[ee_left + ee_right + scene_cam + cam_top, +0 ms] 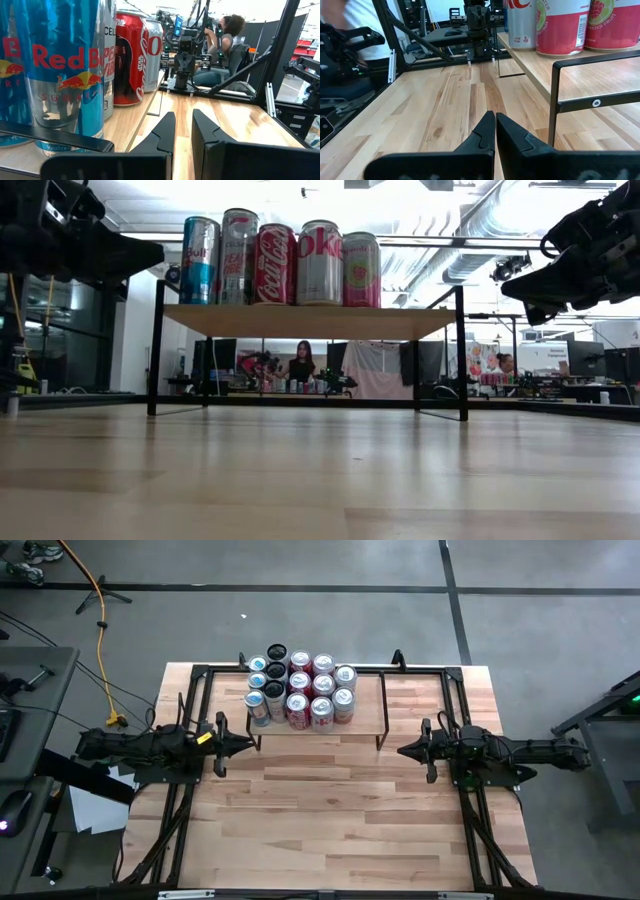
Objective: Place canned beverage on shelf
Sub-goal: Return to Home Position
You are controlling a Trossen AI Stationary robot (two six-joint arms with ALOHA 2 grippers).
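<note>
The shelf (365, 705) stands at the table's far middle on thin black legs. Several cans (300, 690) stand upright in rows on its left three quarters, among them a blue Red Bull can (65, 75) and a red Coca-Cola can (132, 60). My left gripper (245, 745) hovers level just off the shelf's near left corner, shut, with nothing between its fingers (183, 120). My right gripper (403, 751) hovers level off the shelf's near right corner, shut and empty (495, 117). No can is in either gripper.
The shelf's right quarter (590, 75) is bare wood. The tabletop (330, 820) in front of the shelf is bare planks. Black frame rails (170, 830) run along both table sides. People sit in the room beyond the far edge (300, 365).
</note>
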